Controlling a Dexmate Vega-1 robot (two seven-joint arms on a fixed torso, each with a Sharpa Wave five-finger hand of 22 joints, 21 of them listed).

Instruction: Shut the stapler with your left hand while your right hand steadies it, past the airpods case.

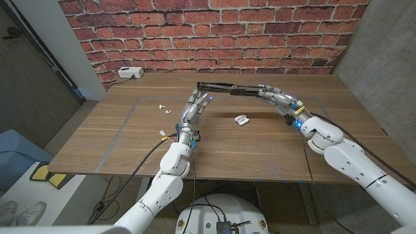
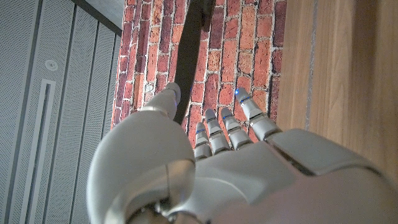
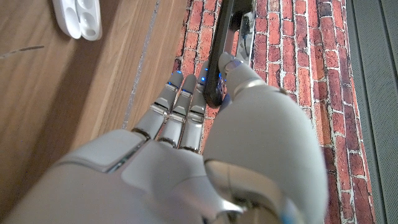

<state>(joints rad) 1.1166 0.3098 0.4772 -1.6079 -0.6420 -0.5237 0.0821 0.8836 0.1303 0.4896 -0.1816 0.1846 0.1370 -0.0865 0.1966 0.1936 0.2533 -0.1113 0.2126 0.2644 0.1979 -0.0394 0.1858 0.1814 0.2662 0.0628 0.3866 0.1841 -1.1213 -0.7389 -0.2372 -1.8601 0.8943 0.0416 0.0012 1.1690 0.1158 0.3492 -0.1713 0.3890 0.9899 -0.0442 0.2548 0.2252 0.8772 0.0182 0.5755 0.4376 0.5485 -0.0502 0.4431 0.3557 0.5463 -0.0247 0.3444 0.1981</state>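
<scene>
The black stapler (image 1: 231,88) is held open in a long line well above the table, beyond the white airpods case (image 1: 242,119). My right hand (image 1: 278,99) holds its right end, thumb on one side and fingers on the other; in the right wrist view the thumb (image 3: 233,67) lies over the stapler (image 3: 225,43). My left hand (image 1: 197,104) reaches up to the stapler's left end with its fingers apart. In the left wrist view the stapler's dark arm (image 2: 188,59) runs just past the thumb (image 2: 166,98); I cannot tell if they touch.
The airpods case (image 3: 78,17) lies open between my two hands. Two white earbuds (image 1: 163,108) lie left of my left hand. A white box (image 1: 130,73) sits at the table's far left corner. A brick wall (image 1: 214,32) stands right behind the stapler.
</scene>
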